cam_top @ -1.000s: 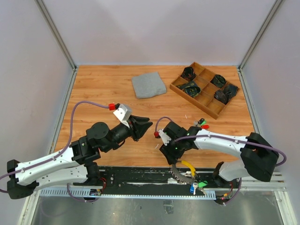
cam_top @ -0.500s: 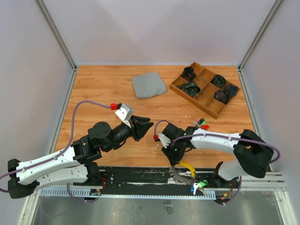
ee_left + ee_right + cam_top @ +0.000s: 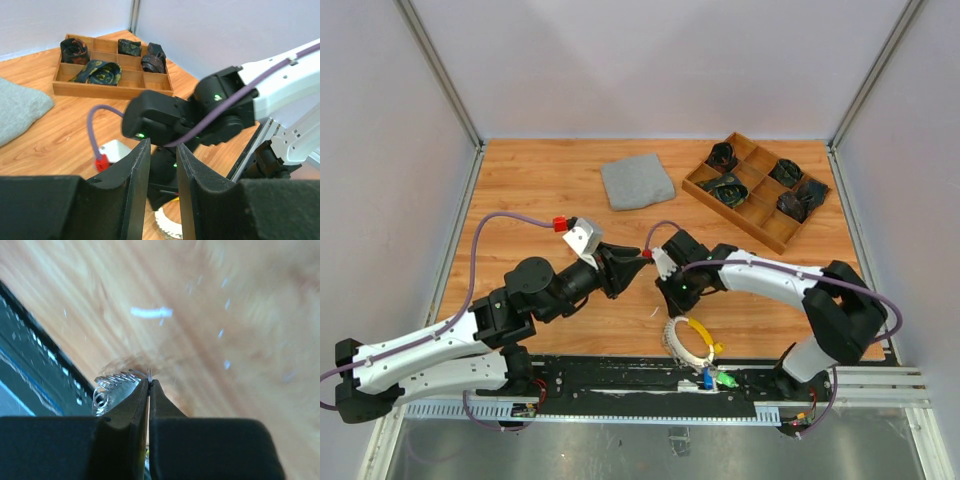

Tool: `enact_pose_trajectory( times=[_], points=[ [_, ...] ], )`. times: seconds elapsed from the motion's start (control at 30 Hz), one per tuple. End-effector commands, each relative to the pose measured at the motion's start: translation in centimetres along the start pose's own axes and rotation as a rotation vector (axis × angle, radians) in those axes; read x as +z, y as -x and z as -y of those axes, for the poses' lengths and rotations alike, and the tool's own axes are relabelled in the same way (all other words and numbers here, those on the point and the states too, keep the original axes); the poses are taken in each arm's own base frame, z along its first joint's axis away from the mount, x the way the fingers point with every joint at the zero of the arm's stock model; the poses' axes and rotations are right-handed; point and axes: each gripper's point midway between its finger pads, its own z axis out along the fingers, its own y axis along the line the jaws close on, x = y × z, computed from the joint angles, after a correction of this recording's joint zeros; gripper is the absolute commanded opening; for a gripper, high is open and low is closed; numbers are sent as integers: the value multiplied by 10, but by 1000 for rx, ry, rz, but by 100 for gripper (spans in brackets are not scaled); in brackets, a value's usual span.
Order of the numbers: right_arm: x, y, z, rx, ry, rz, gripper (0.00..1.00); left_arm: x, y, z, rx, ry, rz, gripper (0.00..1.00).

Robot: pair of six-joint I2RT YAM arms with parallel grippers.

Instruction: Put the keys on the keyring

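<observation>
One keyring (image 3: 673, 340) at the near edge of the desk (image 3: 540, 190); right jaws pinched shut on its wire. Yellow band forms the ring's right side. Two keys visible: blue key (image 3: 706, 381) and green key (image 3: 725, 380) on black rail (image 3: 600, 375). Left jaws slightly parted, empty.

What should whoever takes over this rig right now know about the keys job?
Right gripper: shut on the thin silvery metal keyring.
Left gripper: slightly open, empty.
Keys: yellow curved band is part of the ring itself; blue-headed key and green-headed key on the black rail below it.
Done: ring gripped; blue and green keys are threaded.
To do: lay the ring with its keys on the table.
</observation>
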Motion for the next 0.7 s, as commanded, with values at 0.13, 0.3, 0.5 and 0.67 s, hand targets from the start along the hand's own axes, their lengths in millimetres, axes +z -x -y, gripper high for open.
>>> enact_pose_trajectory(
  times=[0.13, 0.3, 0.5, 0.67],
  points=[
    [12, 98, 26, -42, -44, 136, 2, 0, 22, 1, -6, 7, 39, 33],
    [17, 140, 43, -35, -73, 193, 15, 1, 15, -2, -8, 24, 18, 33],
    [-26, 160, 75, 67, -166, 386, 45, 4, -4, -14, -26, 94, -30, 34],
    [-63, 101, 87, 133, -291, 408, 49, 3, -20, -30, -62, 166, -51, 35]
  ],
)
